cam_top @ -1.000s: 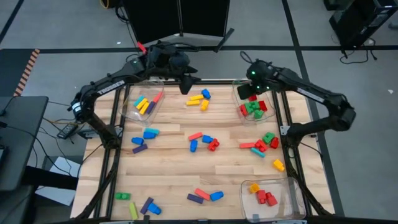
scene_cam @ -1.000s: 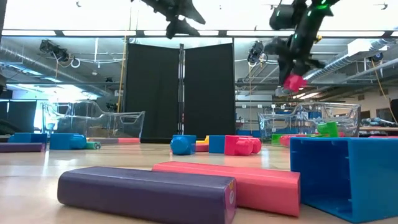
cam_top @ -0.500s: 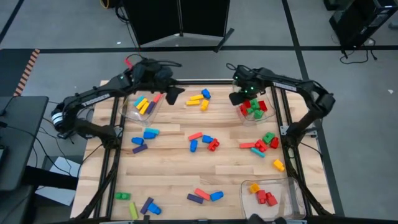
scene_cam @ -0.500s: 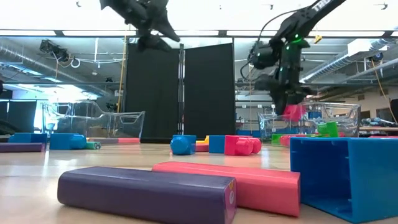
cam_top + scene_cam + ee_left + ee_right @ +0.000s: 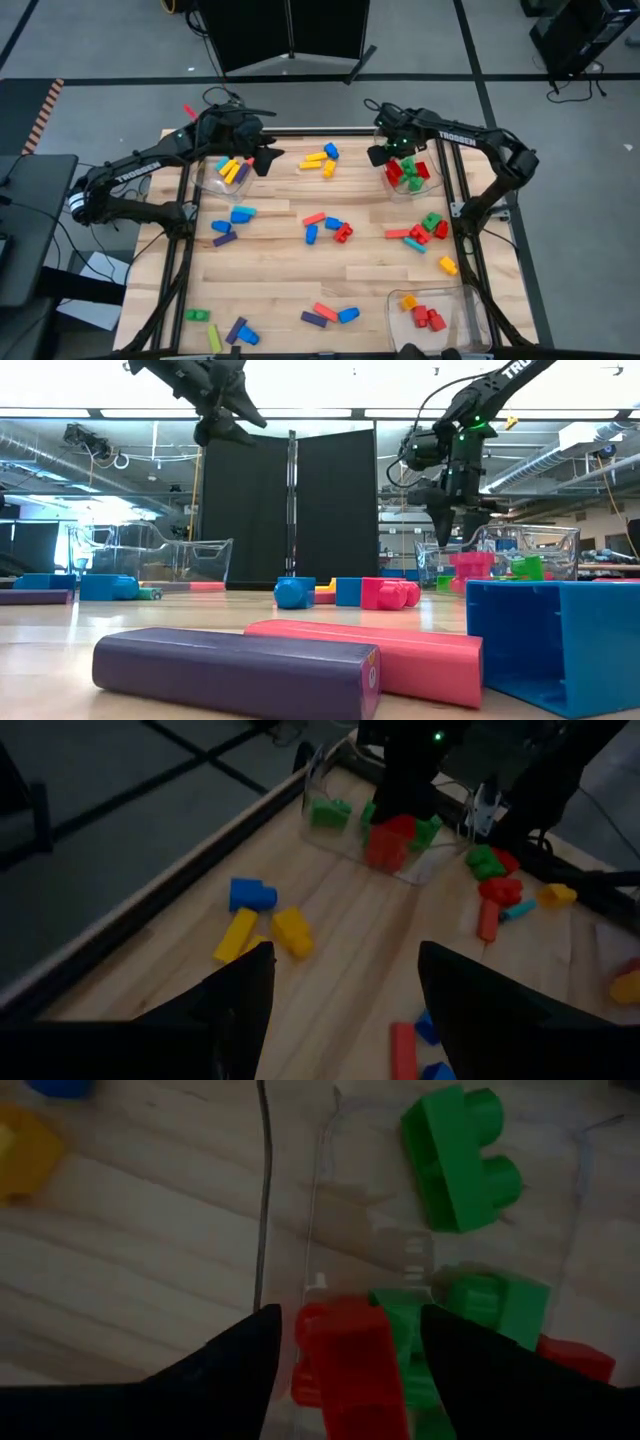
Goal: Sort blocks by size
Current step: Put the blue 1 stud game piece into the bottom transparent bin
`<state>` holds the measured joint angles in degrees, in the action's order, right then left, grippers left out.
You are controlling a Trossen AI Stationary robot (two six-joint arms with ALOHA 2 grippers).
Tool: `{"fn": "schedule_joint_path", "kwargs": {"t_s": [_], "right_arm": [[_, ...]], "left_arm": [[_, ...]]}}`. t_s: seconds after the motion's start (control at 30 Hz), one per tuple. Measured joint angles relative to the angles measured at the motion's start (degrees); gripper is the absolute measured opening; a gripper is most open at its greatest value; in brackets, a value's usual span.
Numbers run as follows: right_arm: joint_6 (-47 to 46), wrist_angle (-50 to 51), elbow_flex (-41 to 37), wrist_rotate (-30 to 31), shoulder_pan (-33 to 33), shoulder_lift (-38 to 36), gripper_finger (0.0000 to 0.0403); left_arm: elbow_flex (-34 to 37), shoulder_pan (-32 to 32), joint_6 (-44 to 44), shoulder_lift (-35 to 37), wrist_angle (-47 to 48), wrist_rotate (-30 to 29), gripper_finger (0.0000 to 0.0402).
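From above, I have the right tool [image 5: 384,152] over the bin [image 5: 432,180] at the worktop's [image 5: 280,270] far right corner, and the left tool [image 5: 262,160] beside the far-left bin. Low down, the right tool hangs released just above the red block [image 5: 470,565] in that bin. Right wrist: fingers spread, red block directly beneath them, dropped. Loose blocks lie mid-worktop, nearer me.

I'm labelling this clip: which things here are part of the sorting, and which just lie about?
Part of the job:
- loose blocks
- red block under the right gripper
- clear bins

Lying about:
- black curtain
- left gripper, waiting
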<state>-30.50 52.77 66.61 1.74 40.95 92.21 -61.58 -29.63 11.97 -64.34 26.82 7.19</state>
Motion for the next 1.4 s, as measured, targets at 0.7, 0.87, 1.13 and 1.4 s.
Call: {"fn": "schedule_joint_path", "kwargs": {"t_s": [0.7, 0.87, 1.13, 1.4], "right_arm": [[-5.27, -10.43, 0.00, 5.22, -17.73, -21.84, 0.0200], [-3.10, -17.27, 0.96, 7.43, -26.79, -20.75, 0.0200], [4.03, -12.95, 13.54, 9.36, -36.78, -9.84, 0.0200], [10.97, -10.34, 19.47, 9.27, -40.76, 0.35, 0.0201]], "left_arm": [[-0.04, 8.84, -3.45, 5.45, 8.29, -16.03, 0.0252], [-0.07, 14.48, 1.42, 7.20, 11.86, -23.72, 0.0252], [-0.07, 19.37, 3.88, 7.48, 13.18, -25.89, 0.0252], [-0.07, 21.17, 5.44, 7.78, 14.11, -22.57, 0.0252]]}}
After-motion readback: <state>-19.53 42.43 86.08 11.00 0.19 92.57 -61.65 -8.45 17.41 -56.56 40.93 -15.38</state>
